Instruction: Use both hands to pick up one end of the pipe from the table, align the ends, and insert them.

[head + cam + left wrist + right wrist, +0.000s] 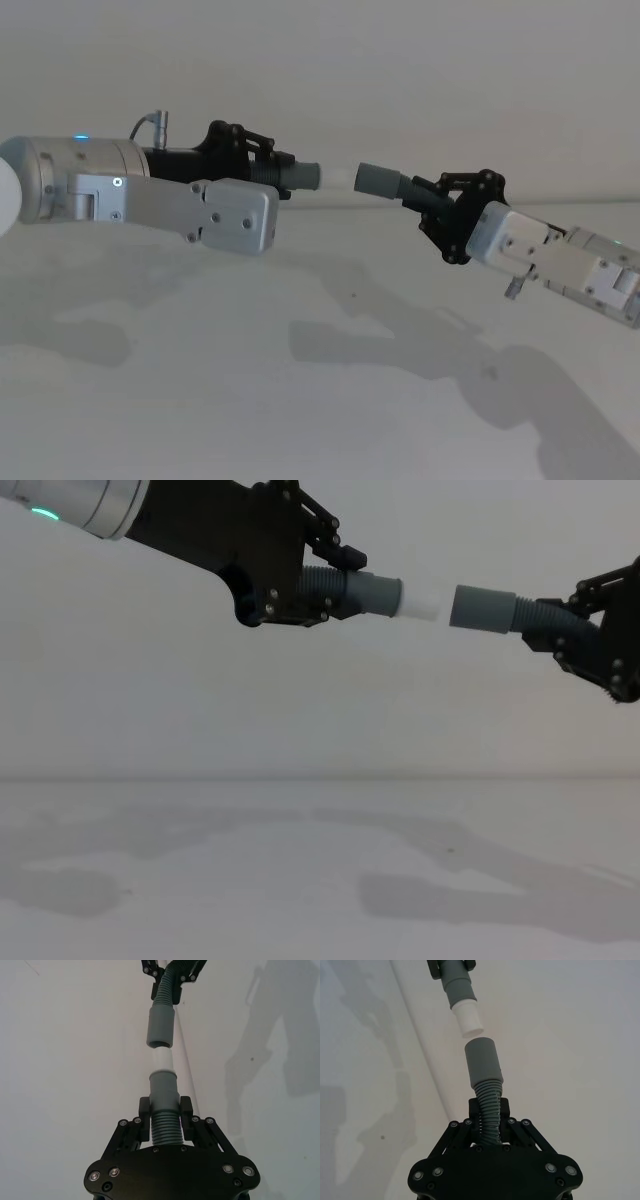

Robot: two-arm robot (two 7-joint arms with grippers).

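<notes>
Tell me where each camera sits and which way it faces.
Head: high, looking down; left hand and right hand hold hoses above the table.
Chest: low, side-on; white tip just short of the socket.
Left wrist: along its hose toward the socket.
Right wrist: along its hose toward the tip.
Both wrist views share the gap between the ends.

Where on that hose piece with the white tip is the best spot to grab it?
On the ribbed section just behind the grey cuff, from both sides, as the left gripper does. That leaves the white tip free to enter the open socket.
</notes>
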